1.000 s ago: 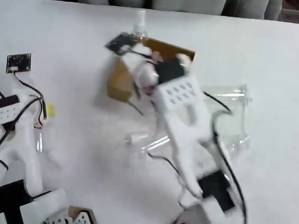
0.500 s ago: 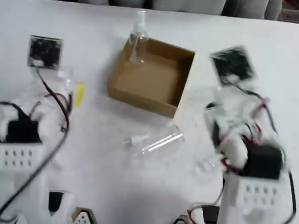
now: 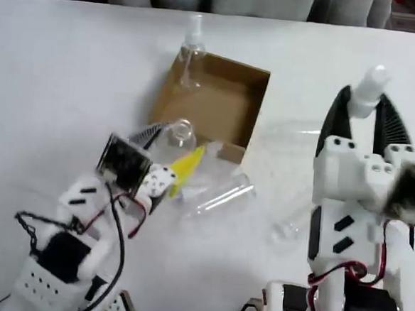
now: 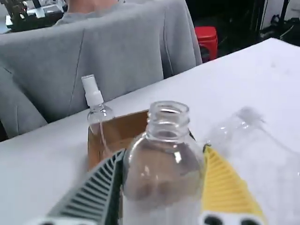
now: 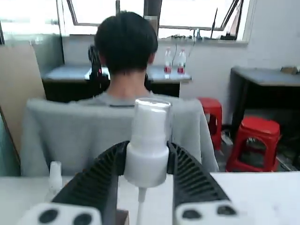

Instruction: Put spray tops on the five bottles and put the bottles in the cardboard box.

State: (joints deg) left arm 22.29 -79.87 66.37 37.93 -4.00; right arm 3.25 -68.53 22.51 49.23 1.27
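One capped bottle [image 3: 192, 51] already wears its spray top. It stands at the far left corner of the cardboard box [image 3: 217, 113], seemingly inside it, though you cannot be sure from these views. The box sits mid-table, toward the far edge.

Your left gripper [image 3: 171, 147] is closed on an open bottle [image 3: 178, 133] and holds it upright just off the box's near wall. This bottle is clear and empty, round-shouldered, with a bare neck waiting for a top.

Your right gripper [image 3: 366, 102] is clamped on a white spray top [image 3: 373, 80], nozzle up and thin dip tube hanging below. It is raised over the right side of the table, well apart from the open bottle.

A lying bottle [image 3: 222, 196], also clear, rests on its side on the table just in front of the box. Whether it is capped is hard to tell.

By my judgement you are on the second of five. This top needs fitting to the open neck, then that bottle goes in the box. The lying bottle and the remaining ones come after that.
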